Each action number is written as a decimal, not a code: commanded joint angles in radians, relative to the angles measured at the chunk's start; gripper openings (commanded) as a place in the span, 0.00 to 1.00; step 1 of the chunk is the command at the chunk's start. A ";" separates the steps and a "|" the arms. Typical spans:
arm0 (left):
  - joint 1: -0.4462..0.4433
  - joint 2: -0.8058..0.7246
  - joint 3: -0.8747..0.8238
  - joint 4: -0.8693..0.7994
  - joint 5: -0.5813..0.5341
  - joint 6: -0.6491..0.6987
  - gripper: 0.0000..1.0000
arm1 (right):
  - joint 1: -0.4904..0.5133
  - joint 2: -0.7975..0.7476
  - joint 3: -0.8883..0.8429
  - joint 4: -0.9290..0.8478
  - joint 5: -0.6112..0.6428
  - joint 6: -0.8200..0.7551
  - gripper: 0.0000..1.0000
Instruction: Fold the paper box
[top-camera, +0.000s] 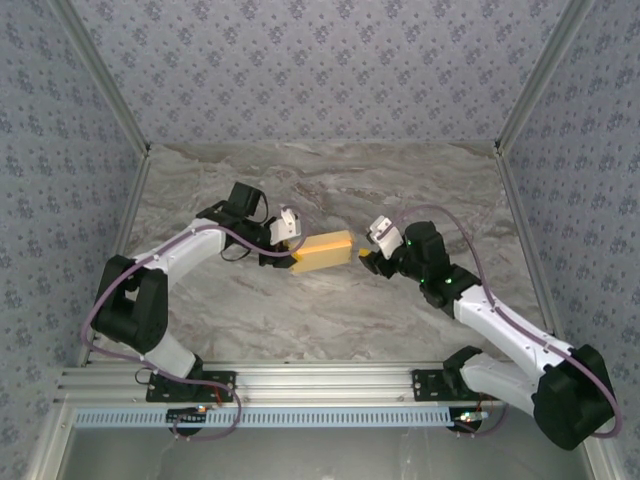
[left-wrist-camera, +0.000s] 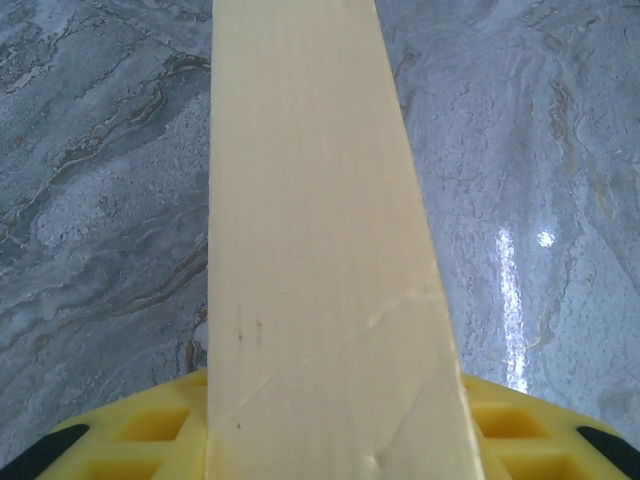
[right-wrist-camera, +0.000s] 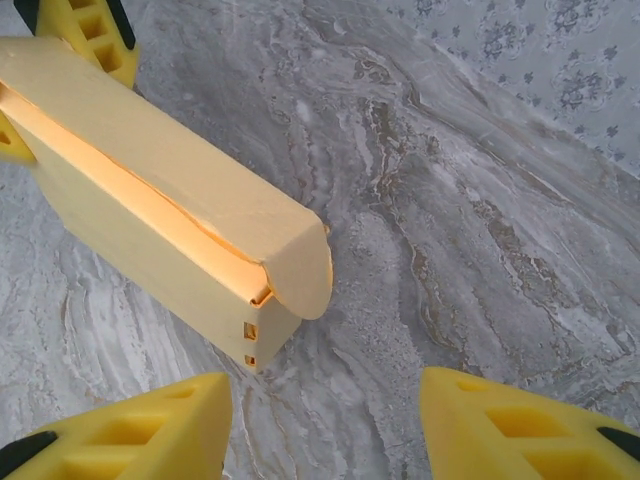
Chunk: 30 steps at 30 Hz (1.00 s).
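Left gripper (top-camera: 287, 246): pinched on the left end of the paper box (top-camera: 325, 251), just left of centre in the top view.
Left fingers (left-wrist-camera: 125, 435): yellow pads at the bottom edge of the left wrist view, one on each side of the box and pressed against it.
Right gripper (right-wrist-camera: 325, 430): spread, with nothing between its jaws; bare table showed in the gap at the bottom of the right wrist view.
Right fingers (right-wrist-camera: 520, 425): yellow, in the lower left and lower right corners of that view, well apart from each other.
Paper box: a long, flat, closed-up yellow-orange carton that ran from the left gripper toward the right gripper in the top view, its right end slightly higher in the frame.
Free end: sat near the middle of the right wrist view, just above the right gripper's lower-left finger and apart from it.
End flap (right-wrist-camera: 305, 265): rounded and curled over the free end; the long seam beside it gaped a little.
Contact with table: could not be told.
Table (top-camera: 300, 190): grey-veined marble.
Walls (top-camera: 320, 60): patterned, on three sides.
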<state>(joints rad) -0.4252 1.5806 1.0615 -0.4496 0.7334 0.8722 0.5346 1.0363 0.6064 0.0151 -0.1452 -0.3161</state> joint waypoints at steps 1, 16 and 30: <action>0.005 0.025 -0.005 -0.018 0.039 0.043 0.41 | 0.000 0.044 0.013 0.004 -0.037 -0.060 0.54; -0.001 0.049 -0.001 -0.023 0.016 0.071 0.42 | -0.029 0.183 0.084 0.037 -0.164 -0.086 0.48; -0.020 0.061 0.006 -0.022 0.014 0.075 0.45 | -0.042 0.240 0.116 0.054 -0.188 -0.077 0.42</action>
<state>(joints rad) -0.4351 1.6329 1.0615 -0.4530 0.7242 0.9169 0.4969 1.2713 0.6922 0.0498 -0.3161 -0.3904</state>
